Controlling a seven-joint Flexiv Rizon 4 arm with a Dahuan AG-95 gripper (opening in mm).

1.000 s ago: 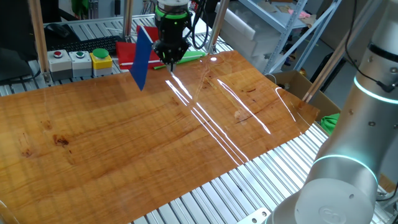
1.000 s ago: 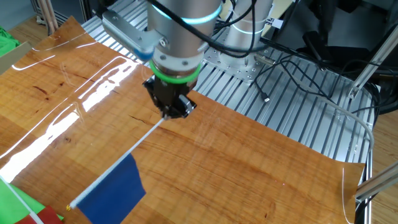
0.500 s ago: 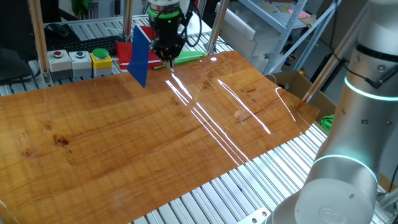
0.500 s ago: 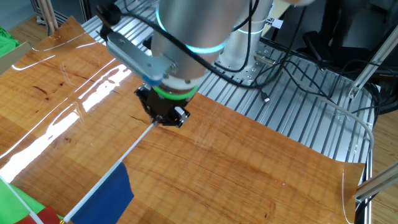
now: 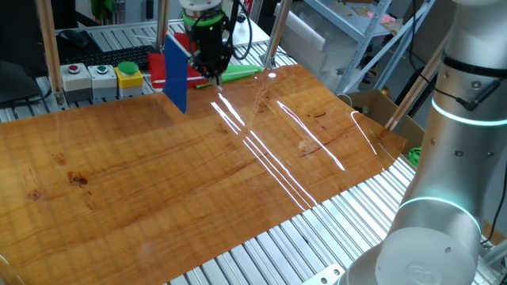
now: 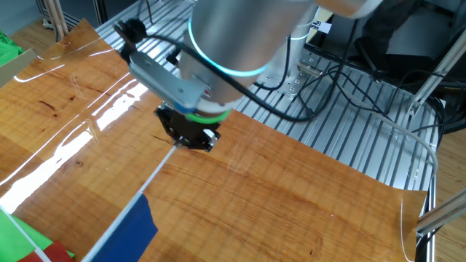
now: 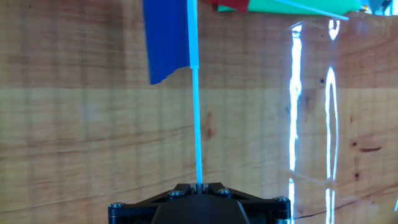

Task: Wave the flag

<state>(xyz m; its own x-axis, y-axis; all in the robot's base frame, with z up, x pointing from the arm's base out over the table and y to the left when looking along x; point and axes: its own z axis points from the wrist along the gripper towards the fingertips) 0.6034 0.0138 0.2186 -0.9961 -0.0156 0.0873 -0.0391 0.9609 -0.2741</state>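
Jaws [image 7: 199,185]: closed on the thin white stick of the flag [image 7: 166,37], gripping it at its very end, at the bottom centre of the hand view.
Flag: the stick runs straight up the hand view from the jaws; the dark blue cloth hangs left of the stick at the top. In one fixed view the cloth [image 5: 175,71] shows in the upper left, above the surface.
Surface [image 5: 238,174]: wooden, glossy, with bright glare streaks.
Background: red piece [image 7: 231,5] and green piece [image 7: 298,6] at the top edge of the hand view.
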